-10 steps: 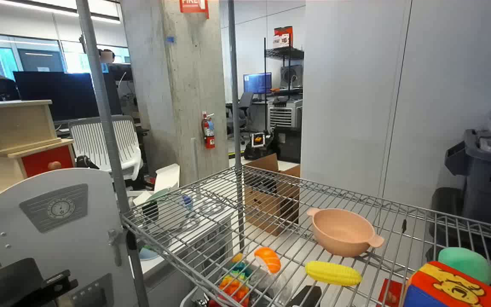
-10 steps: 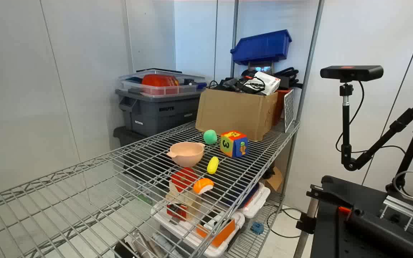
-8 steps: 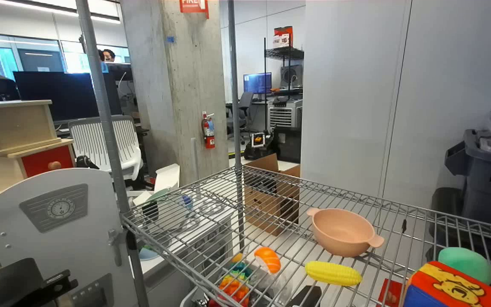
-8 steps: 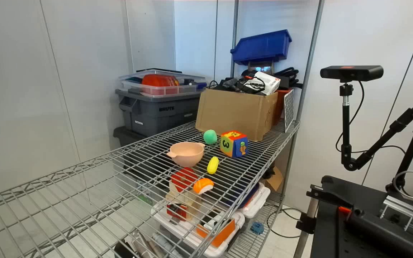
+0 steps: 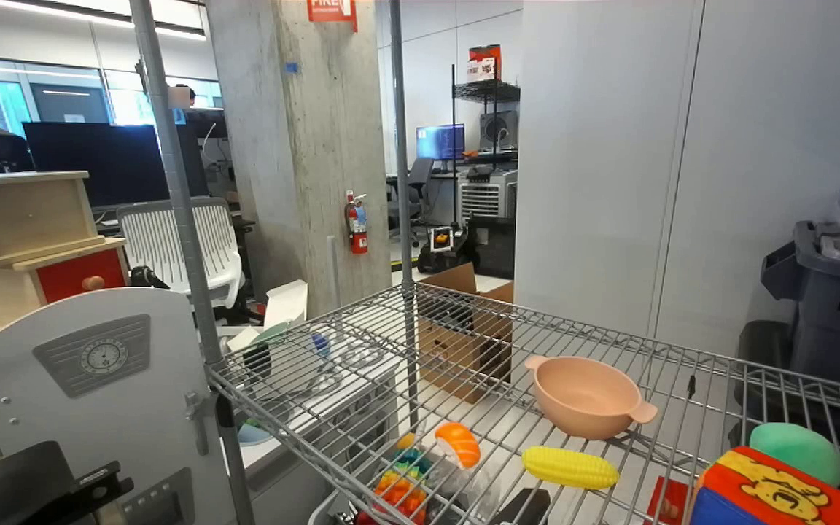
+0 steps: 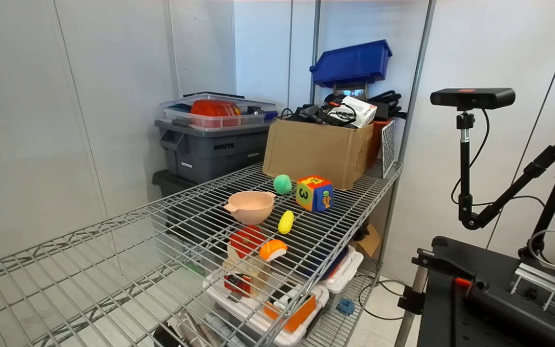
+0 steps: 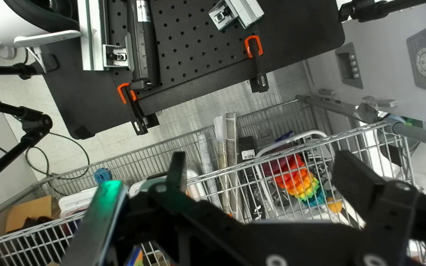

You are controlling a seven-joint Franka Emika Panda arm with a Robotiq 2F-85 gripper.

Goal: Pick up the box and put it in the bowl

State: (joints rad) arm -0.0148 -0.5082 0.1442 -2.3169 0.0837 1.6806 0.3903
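1. Box in place on the wire shelf, in both exterior views: no shift across the visible shelf from moments earlier and so, by all appearances, no pick-up yet under way.
2. Just behind the box in an exterior view, a large cardboard carton, likewise unmoved; probably a limit on any approach from that side.
3. Gripper, visible only in the wrist view: spread wide, nothing held, facing the black bench and the shelf's edge. No telling about recent motion from a lone wrist shot; next, probably, a turn toward the box.
4. Bowl near the box, nothing inside, unmoved as well; likely a tight fit for something so broad.
5. Smallest, yellow corn near the bowl and a green toy just beside the box, both in unchanged spots; green toy a possible snag for a descending gripper.
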